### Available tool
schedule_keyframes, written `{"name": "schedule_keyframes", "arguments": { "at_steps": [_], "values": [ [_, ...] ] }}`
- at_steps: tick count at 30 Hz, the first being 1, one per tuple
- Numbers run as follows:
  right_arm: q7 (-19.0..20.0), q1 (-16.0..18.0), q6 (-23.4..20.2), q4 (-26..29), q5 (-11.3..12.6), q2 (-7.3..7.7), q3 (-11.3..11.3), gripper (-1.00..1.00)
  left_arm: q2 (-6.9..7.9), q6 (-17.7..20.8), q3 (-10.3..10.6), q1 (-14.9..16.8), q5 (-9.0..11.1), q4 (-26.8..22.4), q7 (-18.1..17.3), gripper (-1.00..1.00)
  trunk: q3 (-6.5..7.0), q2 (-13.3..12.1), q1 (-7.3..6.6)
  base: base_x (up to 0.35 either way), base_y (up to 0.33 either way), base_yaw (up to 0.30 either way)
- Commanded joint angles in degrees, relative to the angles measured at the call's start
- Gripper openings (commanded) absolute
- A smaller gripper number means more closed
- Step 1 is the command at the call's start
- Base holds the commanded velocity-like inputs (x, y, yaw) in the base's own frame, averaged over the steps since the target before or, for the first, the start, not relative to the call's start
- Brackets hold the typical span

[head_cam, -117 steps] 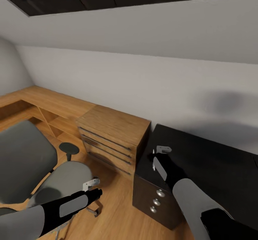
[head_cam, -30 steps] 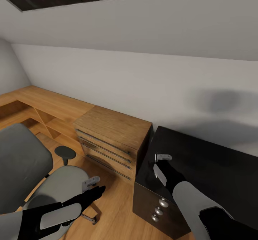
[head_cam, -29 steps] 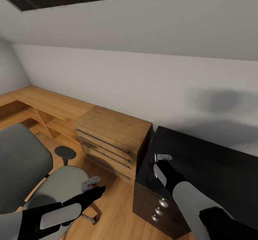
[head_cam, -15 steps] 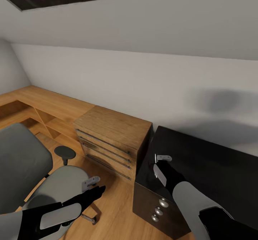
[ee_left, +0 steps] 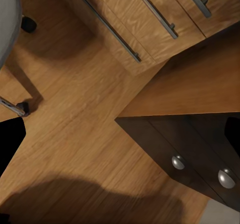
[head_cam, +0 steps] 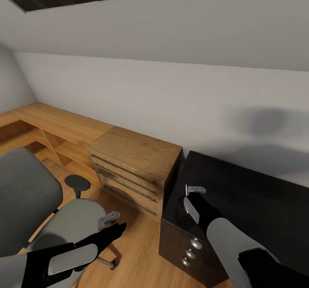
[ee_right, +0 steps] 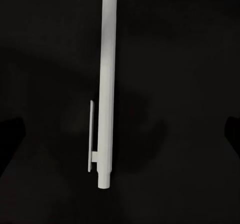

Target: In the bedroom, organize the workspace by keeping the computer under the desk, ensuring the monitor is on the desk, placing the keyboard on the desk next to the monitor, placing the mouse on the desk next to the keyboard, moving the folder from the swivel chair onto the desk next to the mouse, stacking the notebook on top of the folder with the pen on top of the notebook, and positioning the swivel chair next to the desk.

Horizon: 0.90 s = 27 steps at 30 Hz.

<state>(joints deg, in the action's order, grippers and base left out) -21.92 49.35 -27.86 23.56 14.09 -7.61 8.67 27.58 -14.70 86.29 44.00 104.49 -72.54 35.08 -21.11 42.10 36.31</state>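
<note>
Claw on my right arm (head_cam: 192,192) hovers open and empty above the thin white-silver pen (ee_right: 106,83), lying on the glossy black worktop (head_cam: 257,202) near its left edge. It looks light, stiff, slippery; I would grip mid-barrel.

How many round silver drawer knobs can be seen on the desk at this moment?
3 in the head view, in a column down the desk front by the right arm: top knob, middle knob, bottom knob. More may be hidden.

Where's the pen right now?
The pen lies on the desk's black top in the right wrist view, between the right end effector's open fingers.
</note>
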Motion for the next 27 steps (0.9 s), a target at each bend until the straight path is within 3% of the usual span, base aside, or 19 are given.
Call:
{"name": "schedule_keyframes", "arguments": {
  "at_steps": [1,7,27],
  "values": [
    [-0.49,0.04,-0.26,0.08,0.6,0.05,0.49,1.0,0.02,-0.4,0.2,0.12,0.37,-0.09,0.08,1.0,-0.08,0.07,0.02,0.0,0.0,0.0],
    [-0.49,0.04,-0.26,0.08,0.59,0.05,0.55,1.0,0.02,-0.41,0.21,0.12,0.32,-0.12,0.24,1.0,-0.98,2.08,1.11,0.0,0.0,0.0],
    [-0.49,0.04,-0.26,0.08,0.59,0.05,0.63,1.0,-0.08,-0.42,0.29,0.12,0.29,-0.32,1.51,1.0,-2.05,4.48,2.43,0.0,0.0,0.0]
  ]
}}
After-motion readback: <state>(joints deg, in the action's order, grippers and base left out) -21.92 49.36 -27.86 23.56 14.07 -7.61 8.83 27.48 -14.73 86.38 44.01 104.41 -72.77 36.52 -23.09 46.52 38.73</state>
